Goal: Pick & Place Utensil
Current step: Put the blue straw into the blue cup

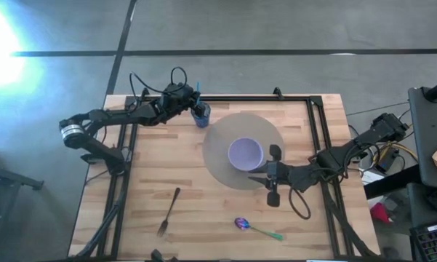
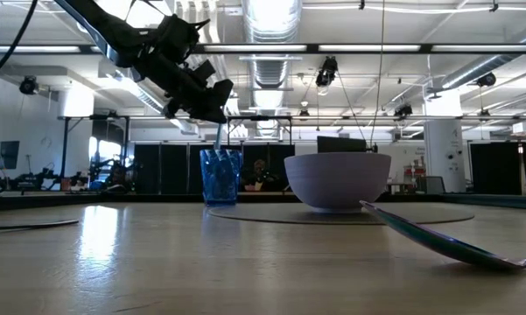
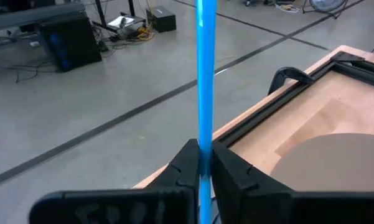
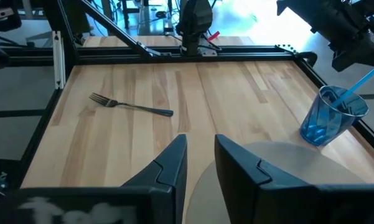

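Left gripper (image 3: 202, 163): jaws pinched on thin blue plastic utensil handle (image 3: 205, 74), its lower end inside translucent blue plastic cup (image 1: 201, 113) at the table's far edge. Likely light, stiff, slick; grip mid-shaft. Right gripper (image 4: 201, 158): jaws narrowly parted, empty, beside lavender bowl (image 1: 245, 153) on round grey mat (image 1: 218, 138)

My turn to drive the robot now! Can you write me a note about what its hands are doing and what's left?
Left gripper: shut on the thin blue plastic utensil, its lower end in the blue see-through cup at the table's far edge.
Right gripper: holding nothing, waiting by the lavender bowl on the round grey mat.
Done: blue utensil reaching the cup, not released.
Left: dark metal fork and purple spoon with green handle lie on the wooden table.
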